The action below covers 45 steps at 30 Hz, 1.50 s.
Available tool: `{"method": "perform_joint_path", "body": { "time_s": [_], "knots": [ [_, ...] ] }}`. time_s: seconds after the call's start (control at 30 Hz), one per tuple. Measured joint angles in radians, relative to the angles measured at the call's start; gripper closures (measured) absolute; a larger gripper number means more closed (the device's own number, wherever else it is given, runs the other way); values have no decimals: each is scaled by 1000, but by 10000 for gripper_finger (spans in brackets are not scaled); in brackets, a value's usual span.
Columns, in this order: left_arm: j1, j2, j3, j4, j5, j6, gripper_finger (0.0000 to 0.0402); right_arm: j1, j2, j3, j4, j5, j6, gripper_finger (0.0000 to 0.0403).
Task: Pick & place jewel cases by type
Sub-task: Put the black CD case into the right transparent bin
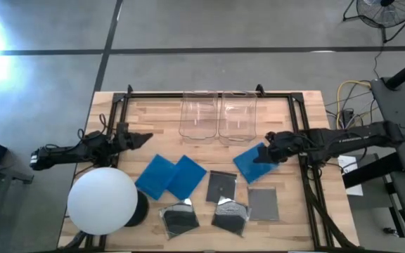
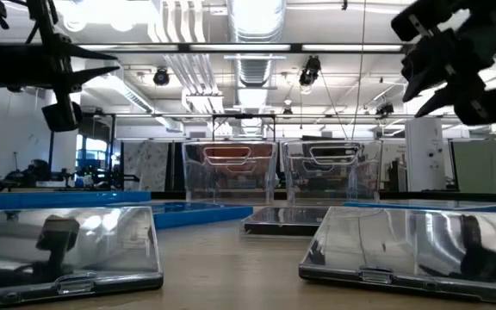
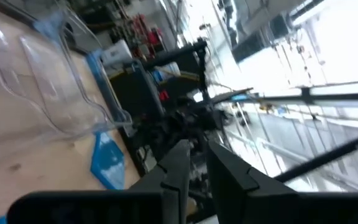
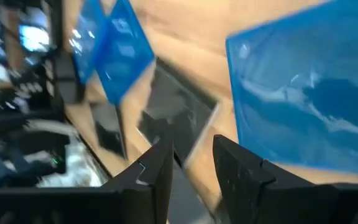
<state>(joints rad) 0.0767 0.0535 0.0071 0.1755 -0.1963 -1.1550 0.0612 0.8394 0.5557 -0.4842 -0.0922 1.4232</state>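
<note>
Right pincer (image 1: 271, 144), fingers narrowly parted and holding nothing, hung over the nearest blue jewel case (image 1: 254, 161), probably lining up a grasp. Left pincer (image 1: 143, 138) waited at the desk's (image 1: 294, 218) left edge, also narrowly parted. All seven cases lay flat on the desk. Both clear bins (image 1: 218, 116) were empty.

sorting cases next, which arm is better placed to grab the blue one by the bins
Right. Its end effector hovers at the edge of that blue jewel case, near the clear bins. The left end effector waits at the table's far left side.
</note>
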Motion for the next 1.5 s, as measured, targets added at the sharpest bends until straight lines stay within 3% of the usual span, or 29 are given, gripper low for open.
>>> {"method": "perform_joint_path", "body": {
  "time_s": [0.2, 0.43, 0.77, 1.0, 1.13, 1.33, 1.5],
  "knots": [
    [-1, 5, 0, 10, -43, -14, 364, -1, 137, 67, -39, -95, -94, 291],
    [0, 5, 0, 176, -53, 36, 364, 5, 261, 85, -37, -87, -104, 276],
    [1, 97, 58, 116, -25, 50, 363, 92, 358, 195, -34, -37, -232, 210],
    [1, 261, 207, 119, 10, 207, 315, 182, 364, 257, -32, 16, -346, 178],
    [2, 397, 276, 100, 115, 245, 289, 196, 380, 256, -35, 0, -420, 167],
    [-16, 643, 353, 69, 261, 268, 287, 195, 460, 252, -36, -72, -521, 164],
    [-16, 820, 440, 72, 321, 313, 287, 191, 534, 256, -16, -92, -398, 169]
  ]
}}
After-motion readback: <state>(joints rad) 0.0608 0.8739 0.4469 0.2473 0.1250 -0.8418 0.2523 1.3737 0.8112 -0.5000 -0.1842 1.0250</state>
